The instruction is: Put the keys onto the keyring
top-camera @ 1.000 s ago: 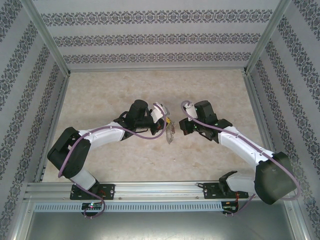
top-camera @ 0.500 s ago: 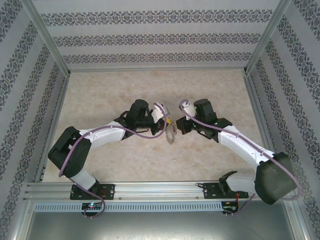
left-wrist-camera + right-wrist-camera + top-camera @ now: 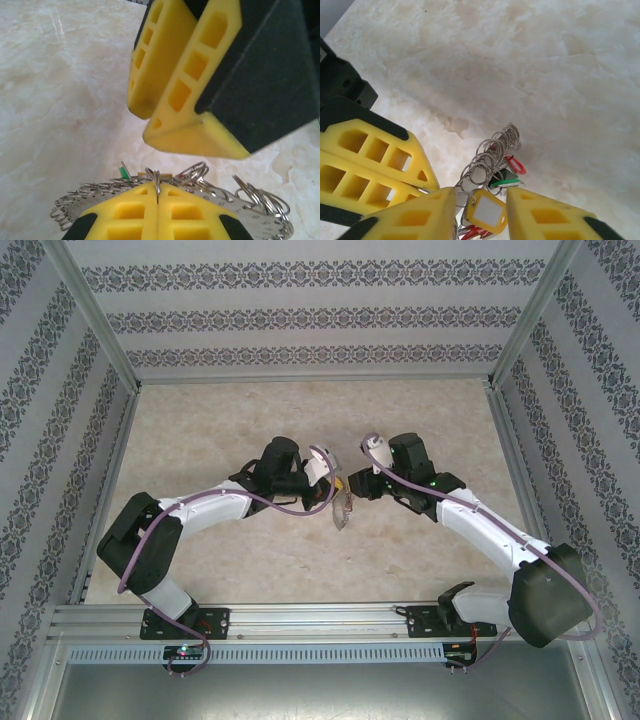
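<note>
Mid-desk, the keyring point(image 3: 342, 510) hangs between the two claws, raised above the marbled beige desk point(image 3: 200, 430). The left claw point(image 3: 157, 192), its yellow fingers pressed together, pinches a small split ring at the edge of the keyring. From the right, the right claw point(image 3: 481, 200) stands spread, with a yellow key tag point(image 3: 487, 213) hanging in the gap between its fingers. Whether the pads touch that tag cannot be told.

The keyring is a flat silver plate, its rim fringed with many small split rings point(image 3: 487, 160) that bunch and overlap. A red tag point(image 3: 514, 165) and a green tag point(image 3: 505, 182) dangle among them, just beyond the right claw's tips. Whether there are any metal keys is too small a detail to make out.

The left arm point(image 3: 200, 510) rises from its base at the near edge, elbow pushed out to the left, forearm reaching right. The right arm point(image 3: 480, 525) mirrors it, elbow out right. The two wrists meet nose to nose just beside the plate.
</note>
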`<action>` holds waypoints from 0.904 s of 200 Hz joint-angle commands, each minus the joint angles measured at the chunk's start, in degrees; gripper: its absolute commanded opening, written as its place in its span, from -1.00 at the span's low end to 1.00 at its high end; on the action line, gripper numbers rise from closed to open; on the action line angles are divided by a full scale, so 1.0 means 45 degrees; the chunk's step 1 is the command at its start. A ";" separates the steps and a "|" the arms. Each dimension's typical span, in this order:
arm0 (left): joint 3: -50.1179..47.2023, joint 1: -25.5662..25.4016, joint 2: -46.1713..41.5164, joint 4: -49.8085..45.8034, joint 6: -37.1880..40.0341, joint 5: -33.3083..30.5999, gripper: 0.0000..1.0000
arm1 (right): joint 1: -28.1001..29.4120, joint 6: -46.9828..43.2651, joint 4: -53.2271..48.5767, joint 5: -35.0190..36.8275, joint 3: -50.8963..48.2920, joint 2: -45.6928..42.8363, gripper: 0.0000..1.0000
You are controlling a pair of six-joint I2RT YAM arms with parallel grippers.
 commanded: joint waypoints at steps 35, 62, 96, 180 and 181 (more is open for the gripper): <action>0.0723 -0.0059 0.0258 -0.0984 0.0287 0.0198 -1.00 | -0.0245 0.2645 -0.0310 -0.1573 -0.0207 -0.0230 0.04; 0.0672 -0.0079 0.0241 -0.0860 0.0115 0.0056 -1.00 | -0.0074 0.3518 -0.0338 -0.1831 -0.0470 -0.0239 0.12; 0.0404 -0.0082 0.0044 -0.0426 0.0118 0.0141 -1.00 | 0.0003 0.3930 -0.0166 -0.1263 -0.0787 -0.0446 0.09; 0.0997 -0.0099 0.0119 -0.1309 0.0087 0.0089 -1.00 | 0.0640 0.4376 -0.0348 -0.1553 -0.0577 -0.0111 0.17; 0.1005 -0.0099 0.0120 -0.1318 0.0076 0.0089 -1.00 | 0.0647 0.4377 -0.0339 -0.1552 -0.0577 -0.0112 0.18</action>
